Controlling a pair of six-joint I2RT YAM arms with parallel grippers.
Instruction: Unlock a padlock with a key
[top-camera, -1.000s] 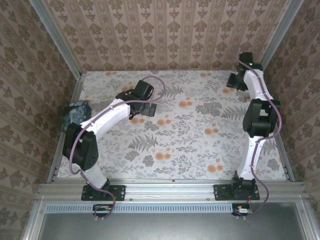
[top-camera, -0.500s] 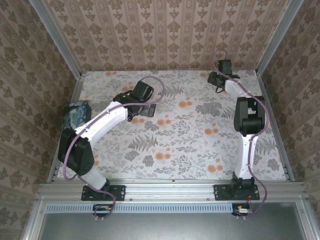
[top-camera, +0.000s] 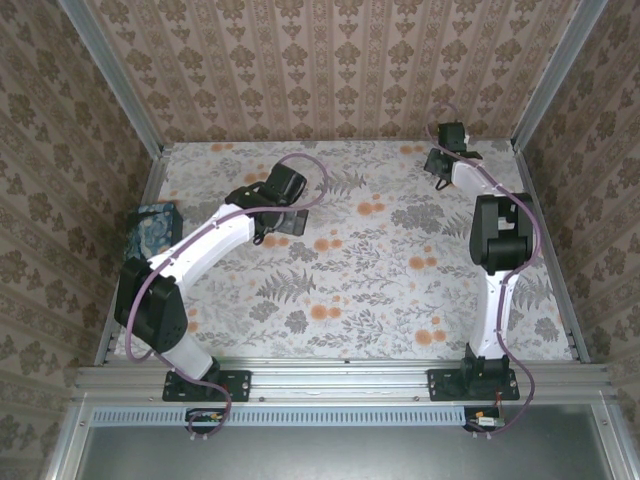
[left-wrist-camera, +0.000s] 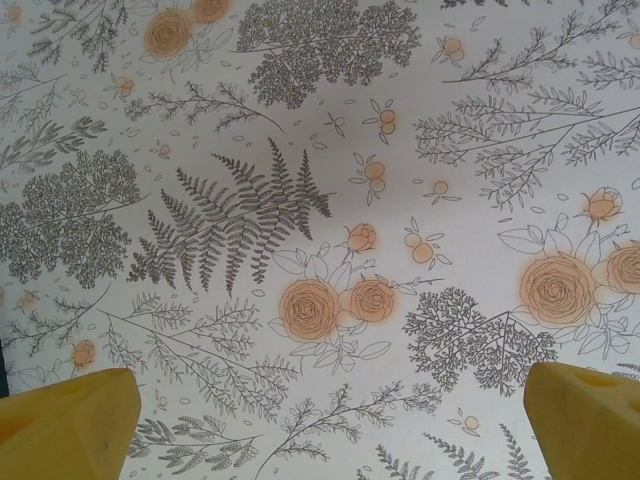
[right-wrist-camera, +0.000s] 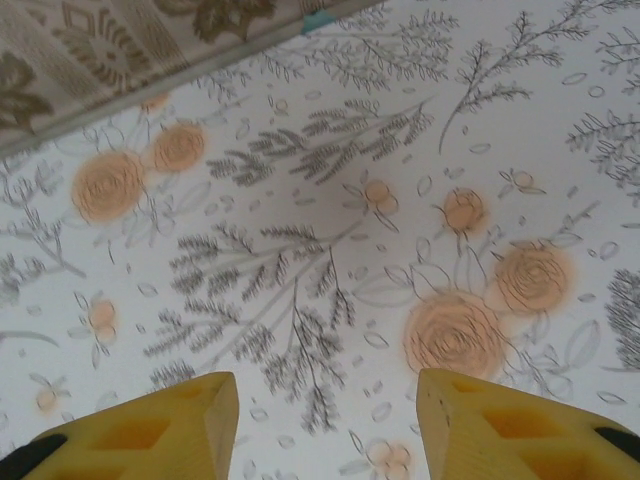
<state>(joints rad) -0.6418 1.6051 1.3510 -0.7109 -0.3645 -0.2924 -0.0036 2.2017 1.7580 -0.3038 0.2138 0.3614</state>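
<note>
Your left jaws stand wide apart over the worktop (left-wrist-camera: 330, 150), 11 o'clock. Your right jaws, at 1 o'clock, are parted too.

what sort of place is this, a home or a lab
Likely a lab test booth, not a home: wallpapered panels in metal framing, a floral-covered table, left arm and right arm bolted to a rail.

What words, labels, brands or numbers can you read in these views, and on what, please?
None can be read. The floral tablecloth and the patterned walls bear only ornament; the yellow fingers are plain; any print on the teal box is too small to tell.
</note>
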